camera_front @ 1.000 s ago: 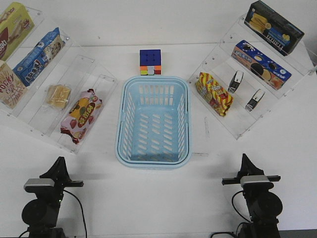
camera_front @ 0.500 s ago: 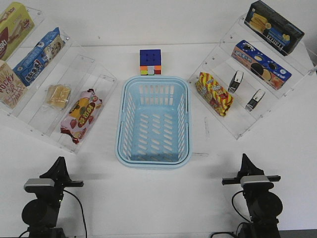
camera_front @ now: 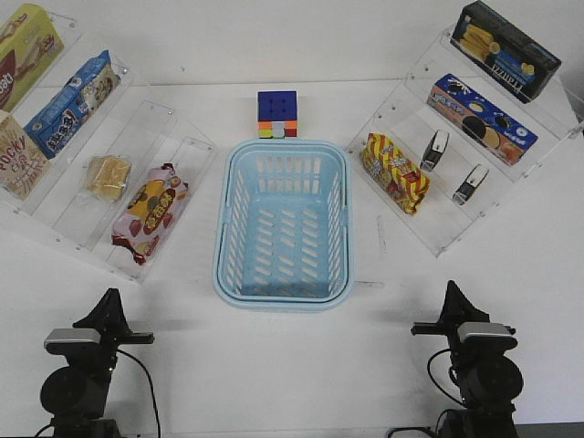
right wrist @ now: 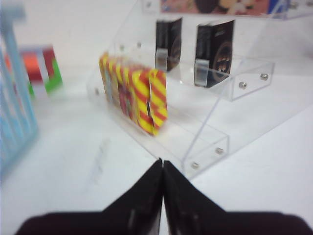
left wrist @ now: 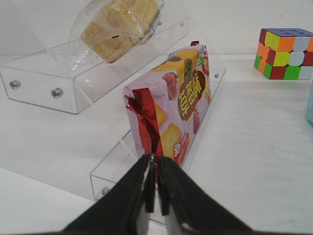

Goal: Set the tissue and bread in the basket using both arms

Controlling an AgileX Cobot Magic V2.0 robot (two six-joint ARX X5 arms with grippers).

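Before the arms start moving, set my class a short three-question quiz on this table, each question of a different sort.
1. True or false: the basket already holds the bread.
2. Multiple choice: which of these is nearest the basket's far rim? A) the puzzle cube B) a Pocky box C) the blue cookie box
3. How many black tissue packs stand on the right-hand shelf, and which snack shares that side one step lower?

Key:
1. False; the basket is empty and the bread is on the left shelf.
2. A.
3. Two, tissue and second pack; the red-and-yellow packet.

bread (camera_front: pixel 108 176): left shelf | tissue (camera_front: pixel 435 150): right shelf, upright | basket (camera_front: pixel 285 292): centre
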